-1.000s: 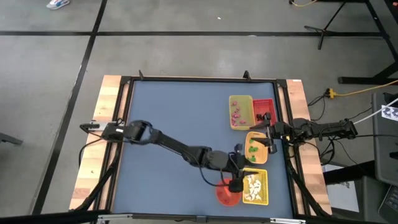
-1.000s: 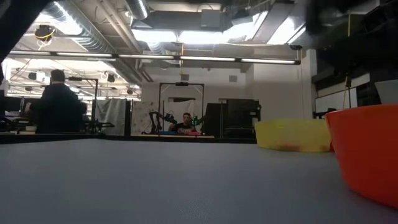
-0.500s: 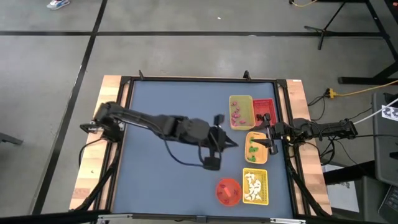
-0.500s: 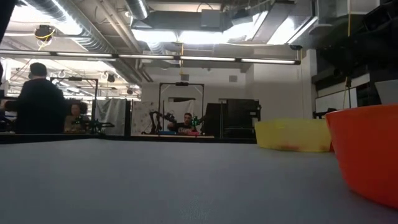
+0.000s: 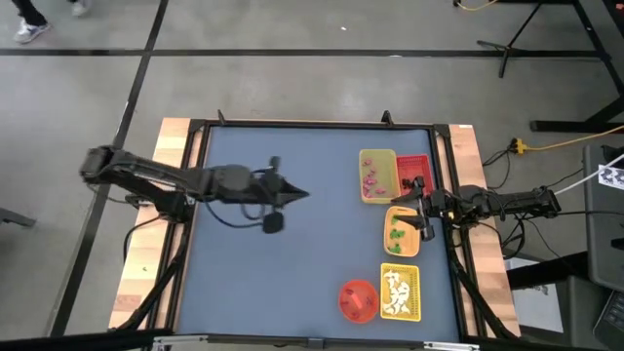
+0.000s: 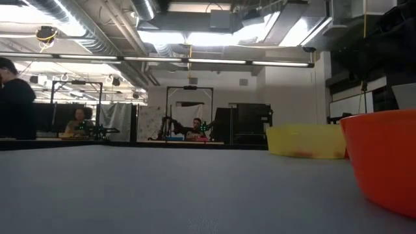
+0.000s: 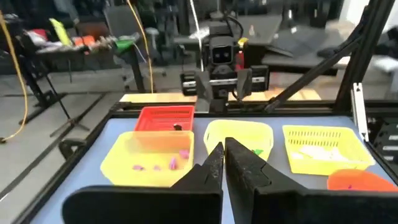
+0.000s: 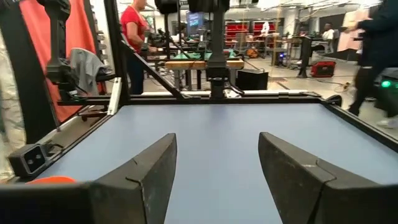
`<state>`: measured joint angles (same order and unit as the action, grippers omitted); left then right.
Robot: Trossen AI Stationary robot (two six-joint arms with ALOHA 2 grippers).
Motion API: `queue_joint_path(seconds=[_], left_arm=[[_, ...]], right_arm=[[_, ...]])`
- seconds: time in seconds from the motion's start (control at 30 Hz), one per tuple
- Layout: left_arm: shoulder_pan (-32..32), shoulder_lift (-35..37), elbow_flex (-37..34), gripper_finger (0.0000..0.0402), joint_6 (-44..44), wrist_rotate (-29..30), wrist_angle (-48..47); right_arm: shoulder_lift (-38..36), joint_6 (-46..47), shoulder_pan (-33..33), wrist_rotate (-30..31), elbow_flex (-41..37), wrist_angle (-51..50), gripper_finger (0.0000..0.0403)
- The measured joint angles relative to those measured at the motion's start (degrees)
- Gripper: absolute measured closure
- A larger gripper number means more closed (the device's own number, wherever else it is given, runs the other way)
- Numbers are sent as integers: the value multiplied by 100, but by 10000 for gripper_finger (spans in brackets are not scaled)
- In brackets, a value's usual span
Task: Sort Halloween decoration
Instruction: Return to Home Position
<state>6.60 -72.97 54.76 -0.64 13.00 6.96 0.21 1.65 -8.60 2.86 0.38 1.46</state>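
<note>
Retracted toward 9 o'clock, left gripper (image 5: 298, 194) pinched together; right gripper (image 5: 411, 201) parted, 3 o'clock; white ghosts (image 5: 395, 292) fill slotted yellow tray (image 5: 417, 281).

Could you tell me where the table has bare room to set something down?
The widest bare mat lies between the left arm and the red-orange bowl. Another patch lies between the left tool and the pink-bit tray. The right side is crowded: four trays, with the right tool over them.

No writing, label, brand, number or sign could be read in any view. A small black-and-white patterned tag (image 5: 612, 176) beside the worktop showed no legible characters.
</note>
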Motion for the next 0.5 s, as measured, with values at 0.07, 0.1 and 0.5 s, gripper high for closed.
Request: queue_joint_path(seconds=[0.07,0.1,0.5], left_arm=[[-73,576,-1010,400,81,-4,712],[-110,840,-1471,400,148,-6,1077],[-1105,3401,-5447,399,943,-304,3888]], right_arm=[[1,-1,0,77,0,15,178],[0,0,0,102,0,19,178],[2,-40,2,104,0,19,178]])
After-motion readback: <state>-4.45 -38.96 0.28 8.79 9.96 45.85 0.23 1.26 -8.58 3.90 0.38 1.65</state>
